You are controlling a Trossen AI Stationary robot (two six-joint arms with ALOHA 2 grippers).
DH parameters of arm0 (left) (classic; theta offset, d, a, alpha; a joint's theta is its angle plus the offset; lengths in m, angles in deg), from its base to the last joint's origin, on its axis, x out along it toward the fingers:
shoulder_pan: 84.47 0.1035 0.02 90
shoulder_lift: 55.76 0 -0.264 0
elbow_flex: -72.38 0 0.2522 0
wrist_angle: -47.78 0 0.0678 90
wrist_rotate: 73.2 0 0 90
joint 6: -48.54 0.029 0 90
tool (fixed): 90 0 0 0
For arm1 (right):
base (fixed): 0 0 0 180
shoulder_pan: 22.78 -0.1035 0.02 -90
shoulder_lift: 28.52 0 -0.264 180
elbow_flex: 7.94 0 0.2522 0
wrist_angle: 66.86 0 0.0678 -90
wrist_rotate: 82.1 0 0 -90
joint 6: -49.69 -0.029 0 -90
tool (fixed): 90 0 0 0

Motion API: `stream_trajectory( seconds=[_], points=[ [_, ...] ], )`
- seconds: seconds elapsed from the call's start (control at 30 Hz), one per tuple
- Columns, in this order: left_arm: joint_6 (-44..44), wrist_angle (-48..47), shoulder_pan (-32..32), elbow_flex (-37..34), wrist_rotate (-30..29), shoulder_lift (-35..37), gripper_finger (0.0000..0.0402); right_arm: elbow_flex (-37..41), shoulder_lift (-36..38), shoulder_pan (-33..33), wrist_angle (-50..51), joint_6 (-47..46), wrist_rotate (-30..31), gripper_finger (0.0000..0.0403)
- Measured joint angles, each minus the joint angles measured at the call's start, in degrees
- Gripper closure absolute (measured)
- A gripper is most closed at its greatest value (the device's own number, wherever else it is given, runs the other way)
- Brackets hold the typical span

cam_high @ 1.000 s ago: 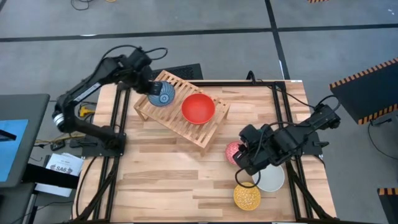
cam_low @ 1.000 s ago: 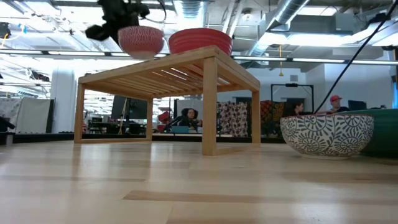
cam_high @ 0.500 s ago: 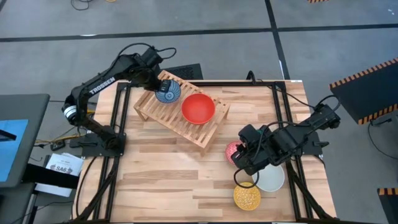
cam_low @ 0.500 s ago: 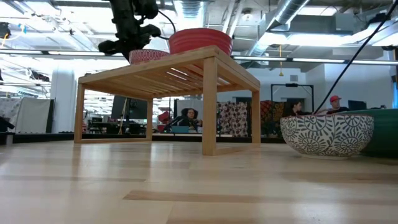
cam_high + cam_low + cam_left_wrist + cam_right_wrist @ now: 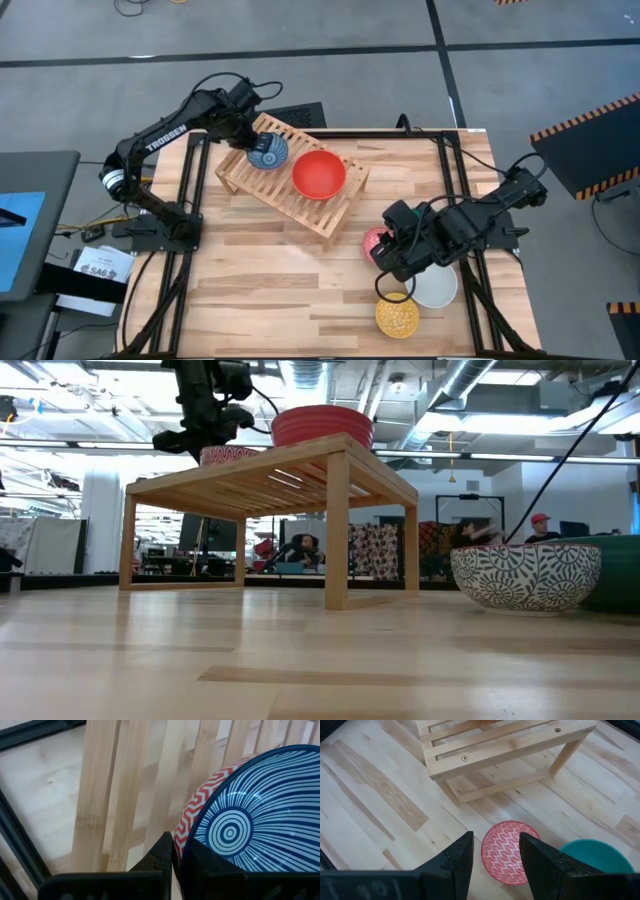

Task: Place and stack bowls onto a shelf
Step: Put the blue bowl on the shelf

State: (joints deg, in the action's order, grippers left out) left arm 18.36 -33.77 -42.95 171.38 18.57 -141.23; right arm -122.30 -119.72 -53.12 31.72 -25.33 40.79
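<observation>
We see the left gripper clamped on the rim of the blue-white patterned bowl, one finger inside the rim and one outside, as the left wrist view shows plainly. Over the last second this bowl has come down: a moment ago it hung clear above the shelf, and now, in the low view, its base sits at the level of the slats, at or very near contact. It has also shifted a little toward the far end of the rack. The bowl lies directly ahead of the fingers, over the slats, with the plain red bowl just beside it, farther along the shelf from the gripper. We cannot tell for certain whether the bowl bears its own weight yet.

We judge that the placing of this bowl is almost done; what remains for this arm is to let go and draw back without dragging the rim.

The right gripper has not moved in that second. Its fingers stand apart and hold nothing, and it hovers above the pink-red patterned bowl, which shows between the two fingers in the right wrist view. The teal green bowl sits just past it, the larger plain white bowl and the yellow patterned bowl lie close by on the table. Four bowls therefore wait off the shelf.
</observation>
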Motion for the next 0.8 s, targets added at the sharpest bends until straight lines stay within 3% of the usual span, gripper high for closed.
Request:
stream_trajectory(
  seconds=[0.8],
  points=[
    [3.09, 0.86, -0.76, -0.09, 2.46, 0.0, 0.0376, -0.02, 0.0, 0.07, -1.05, -0.04, 0.17, 0.022]
  ],
)
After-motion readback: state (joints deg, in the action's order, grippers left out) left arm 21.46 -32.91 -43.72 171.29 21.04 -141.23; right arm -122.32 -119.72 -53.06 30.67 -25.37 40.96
